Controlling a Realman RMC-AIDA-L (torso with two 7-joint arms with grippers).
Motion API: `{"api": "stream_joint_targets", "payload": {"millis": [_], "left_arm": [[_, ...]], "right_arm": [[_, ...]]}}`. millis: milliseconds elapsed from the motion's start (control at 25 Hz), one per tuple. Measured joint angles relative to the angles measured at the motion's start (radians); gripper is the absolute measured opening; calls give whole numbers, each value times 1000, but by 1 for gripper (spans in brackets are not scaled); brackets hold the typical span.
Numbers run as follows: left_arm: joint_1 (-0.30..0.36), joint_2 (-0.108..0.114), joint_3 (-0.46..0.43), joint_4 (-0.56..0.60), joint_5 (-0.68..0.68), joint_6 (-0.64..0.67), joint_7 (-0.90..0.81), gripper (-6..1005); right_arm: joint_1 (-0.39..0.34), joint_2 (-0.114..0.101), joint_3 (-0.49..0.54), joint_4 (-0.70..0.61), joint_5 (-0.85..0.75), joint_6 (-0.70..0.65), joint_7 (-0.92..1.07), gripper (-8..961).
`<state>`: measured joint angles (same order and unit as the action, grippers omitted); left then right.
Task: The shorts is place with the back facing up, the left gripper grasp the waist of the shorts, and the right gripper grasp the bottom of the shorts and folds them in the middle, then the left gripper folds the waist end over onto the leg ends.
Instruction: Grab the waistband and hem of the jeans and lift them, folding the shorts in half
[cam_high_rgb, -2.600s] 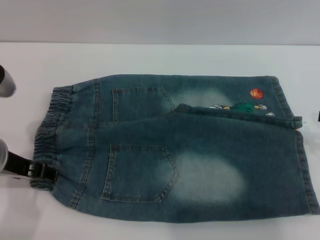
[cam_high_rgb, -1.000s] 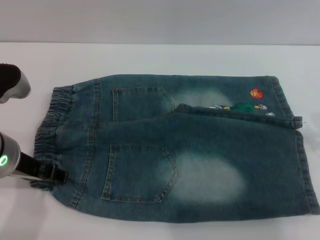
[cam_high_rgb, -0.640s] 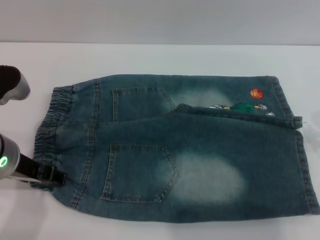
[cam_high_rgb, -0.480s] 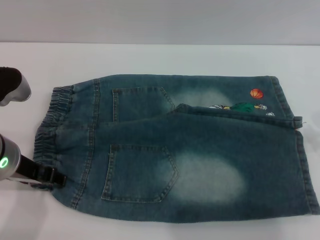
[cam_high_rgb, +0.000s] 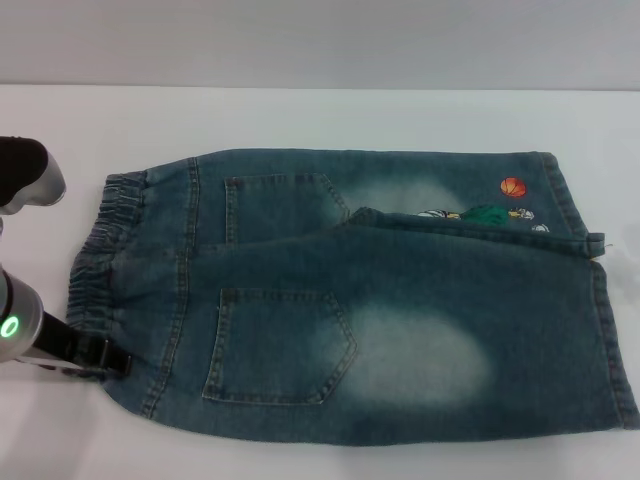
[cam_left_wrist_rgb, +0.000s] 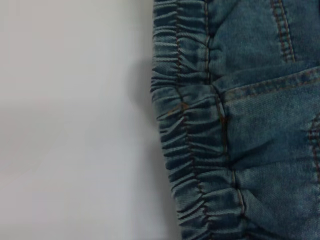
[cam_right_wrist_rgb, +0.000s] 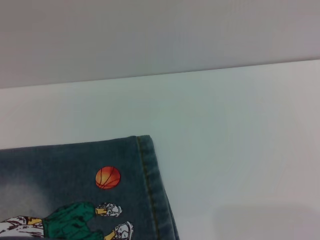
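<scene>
The blue denim shorts (cam_high_rgb: 350, 300) lie back up on the white table (cam_high_rgb: 300, 115), one leg lapped over the other. Two back pockets show. The ruffled waist (cam_high_rgb: 100, 250) points left, and the left wrist view shows it close up (cam_left_wrist_rgb: 190, 150). The leg ends (cam_high_rgb: 605, 340) lie at the right, with the orange ball embroidery (cam_high_rgb: 512, 186) on the far leg. My left gripper (cam_high_rgb: 106, 358) sits at the waist's near corner, on its silver arm with the green light (cam_high_rgb: 10, 327). The right gripper is out of view; its wrist camera shows the far leg's hem (cam_right_wrist_rgb: 148, 180) and the ball (cam_right_wrist_rgb: 107, 177).
A rounded grey-and-black part of the left arm (cam_high_rgb: 28, 178) hangs over the table's left edge, beyond the waist. White table surface runs all round the shorts, and a grey wall (cam_high_rgb: 320, 40) stands behind.
The left gripper has moved slightly to the right and nearer along the waist's near corner, and the arm's upper part has edged to the right. The shorts have not moved.
</scene>
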<state>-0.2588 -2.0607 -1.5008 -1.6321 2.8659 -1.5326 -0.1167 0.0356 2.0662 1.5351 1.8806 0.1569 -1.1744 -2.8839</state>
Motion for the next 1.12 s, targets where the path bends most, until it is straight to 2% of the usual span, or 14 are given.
{"api": "stream_joint_targets", "payload": {"millis": [520,1000,1120], "left_arm": [[-19,0,12,15,0,-4,-4,783],[-45,3,14,7,14,-53,1,681],[-48,3,14,4,14,-54,1,513]], "right_arm": [[3,0,3,1,-2,-1,0,587],[4,-1,6,6,-17,1,0,587],[4,-1,6,6,-25,1,0,588]]}}
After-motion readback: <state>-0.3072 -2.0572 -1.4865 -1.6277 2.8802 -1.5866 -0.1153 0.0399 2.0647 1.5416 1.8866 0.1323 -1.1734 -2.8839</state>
